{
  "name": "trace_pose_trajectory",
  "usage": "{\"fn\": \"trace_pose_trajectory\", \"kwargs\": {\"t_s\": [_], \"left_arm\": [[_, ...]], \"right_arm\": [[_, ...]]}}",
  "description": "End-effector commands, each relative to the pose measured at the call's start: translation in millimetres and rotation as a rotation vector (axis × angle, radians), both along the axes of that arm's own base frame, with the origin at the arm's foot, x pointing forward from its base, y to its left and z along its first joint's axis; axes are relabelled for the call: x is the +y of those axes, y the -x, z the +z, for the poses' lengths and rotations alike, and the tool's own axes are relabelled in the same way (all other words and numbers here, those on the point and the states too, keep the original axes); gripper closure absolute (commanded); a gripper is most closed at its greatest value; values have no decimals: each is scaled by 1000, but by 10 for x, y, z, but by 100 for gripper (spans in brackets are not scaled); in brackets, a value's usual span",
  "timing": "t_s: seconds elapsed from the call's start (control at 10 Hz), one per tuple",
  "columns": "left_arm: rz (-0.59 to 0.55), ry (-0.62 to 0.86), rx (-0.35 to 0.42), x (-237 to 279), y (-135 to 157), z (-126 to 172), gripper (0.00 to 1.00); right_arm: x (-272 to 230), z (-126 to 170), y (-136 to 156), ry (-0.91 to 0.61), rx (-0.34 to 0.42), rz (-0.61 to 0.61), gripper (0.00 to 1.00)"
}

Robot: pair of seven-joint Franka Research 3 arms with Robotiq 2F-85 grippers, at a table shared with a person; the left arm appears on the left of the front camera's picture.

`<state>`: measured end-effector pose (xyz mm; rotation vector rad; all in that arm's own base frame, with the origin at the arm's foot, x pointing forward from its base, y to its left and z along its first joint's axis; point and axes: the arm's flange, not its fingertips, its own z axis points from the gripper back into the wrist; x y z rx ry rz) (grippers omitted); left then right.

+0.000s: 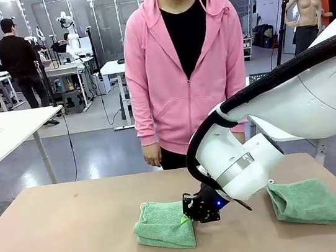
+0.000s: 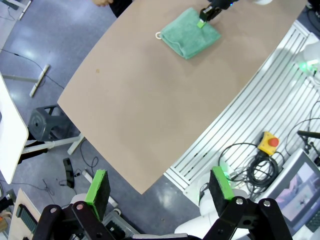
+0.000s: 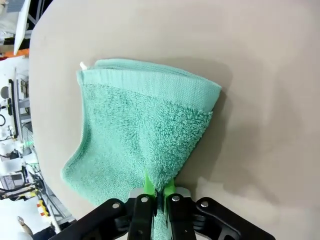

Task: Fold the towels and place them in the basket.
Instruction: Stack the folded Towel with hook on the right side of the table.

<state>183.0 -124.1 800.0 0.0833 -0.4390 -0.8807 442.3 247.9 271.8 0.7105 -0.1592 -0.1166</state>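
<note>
Right wrist view: right gripper (image 3: 157, 192) pinches the folded green towel's (image 3: 145, 130) near edge; towel stretches straight ahead; left gripper (image 2: 159, 186) spread wide, well apart.

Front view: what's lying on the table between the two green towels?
Only the right pincer, shut on the edge of the left towel, with its wrist above. Past it, bare table runs to the right towel.

On your table (image 1: 63, 228) two folded towels lie well apart: one towel (image 1: 163, 224) near the middle, the second towel (image 1: 307, 201) to its right. The right gripper (image 1: 193, 213) sits between them, at the middle towel's right edge.
</note>
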Motion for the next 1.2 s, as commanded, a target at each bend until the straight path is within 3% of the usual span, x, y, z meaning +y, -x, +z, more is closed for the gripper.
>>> {"fn": "trace_pose_trajectory", "kwargs": {"t_s": [0.0, 0.4, 0.8, 1.1], "left_arm": [[1, 0, -13, 7, 8, -15, 0], [1, 0, -13, 7, 8, -15, 0], [1, 0, -13, 7, 8, -15, 0], [1, 0, -13, 7, 8, -15, 0]], "right_arm": [[-170, 528, 94, 68, -83, 83, 93], [-497, 1358, 122, 278, -233, 210, 93], [-814, 1837, 153, 486, -373, 443, 93], [-1201, 2164, 257, 459, -414, 462, 93]]}}
